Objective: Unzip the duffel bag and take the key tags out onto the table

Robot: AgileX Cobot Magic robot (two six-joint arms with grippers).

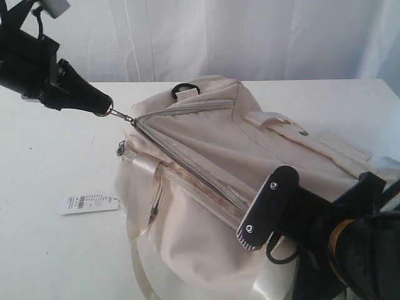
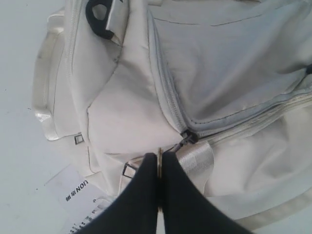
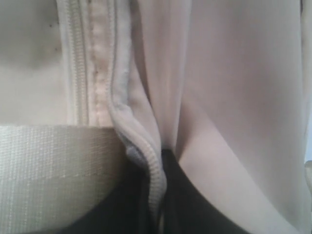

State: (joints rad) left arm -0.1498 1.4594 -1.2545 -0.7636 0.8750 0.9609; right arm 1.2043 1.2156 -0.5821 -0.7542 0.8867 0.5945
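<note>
The cream duffel bag [image 1: 212, 162] lies on the white table [image 1: 56, 256]. Its long top zipper [image 1: 187, 165] is parted along most of its length, the slider [image 2: 189, 137] sitting at the bag's left end. My left gripper [image 1: 106, 109] is shut on the metal zipper pull [image 2: 159, 158], held a little off that end. My right gripper [image 1: 240, 219] is shut on the bag's zipper edge [image 3: 155, 170] at the near right end, pinching fabric and zipper tape. The key tags are hidden; only pale fabric shows in the opening.
A white paper hang tag [image 1: 90, 202] lies on the table left of the bag. A black D-ring [image 1: 185, 89] sits at the bag's far end. Pale webbing handles [image 1: 284, 125] run over the top and front. A white curtain hangs behind.
</note>
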